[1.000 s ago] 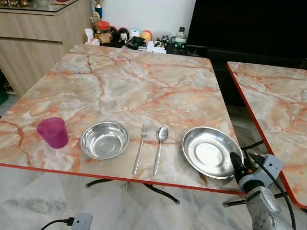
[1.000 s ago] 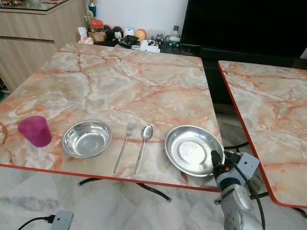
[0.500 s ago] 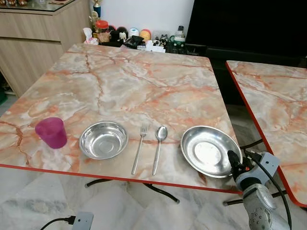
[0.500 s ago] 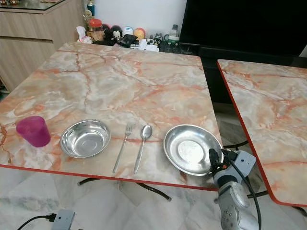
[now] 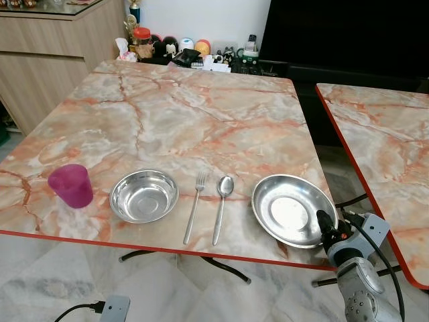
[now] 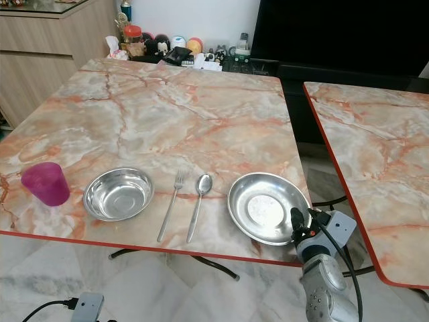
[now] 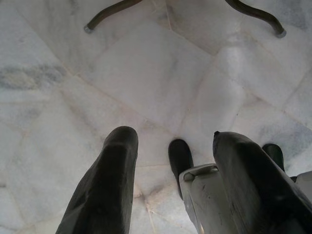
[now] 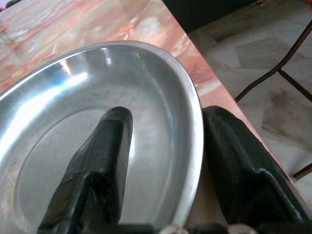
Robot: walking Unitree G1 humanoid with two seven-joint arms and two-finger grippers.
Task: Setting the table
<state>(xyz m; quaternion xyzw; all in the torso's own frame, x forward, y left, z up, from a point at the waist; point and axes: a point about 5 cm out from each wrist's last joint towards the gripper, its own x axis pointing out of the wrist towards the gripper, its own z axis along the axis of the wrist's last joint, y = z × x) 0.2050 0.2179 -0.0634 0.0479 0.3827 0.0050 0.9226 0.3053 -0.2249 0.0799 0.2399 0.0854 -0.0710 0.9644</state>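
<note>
On the marble table (image 5: 201, 114), near its front edge, a purple cup (image 5: 70, 185), a steel bowl (image 5: 143, 196), a fork (image 5: 196, 206), a spoon (image 5: 222, 201) and a steel plate (image 5: 288, 209) lie in a row from left to right. My right gripper (image 5: 323, 221) is at the plate's near right rim. In the right wrist view it (image 8: 168, 114) is open and straddles the rim (image 8: 192, 146), one finger (image 8: 105, 146) inside the plate, the other outside over the table edge. My left gripper (image 7: 173, 136) hangs open above the floor.
A second marble table (image 5: 382, 134) stands close on the right, with a narrow gap where my right arm is. Small jars and clutter (image 5: 188, 54) line the table's far edge. A wooden cabinet (image 5: 47, 47) is at the back left. The table's legs (image 7: 107, 14) stand on the tiled floor.
My right gripper has crept a little forward and left along the plate's rim. The whole picture has shifted slightly, so the camera moved. The tableware has stayed in place.
</note>
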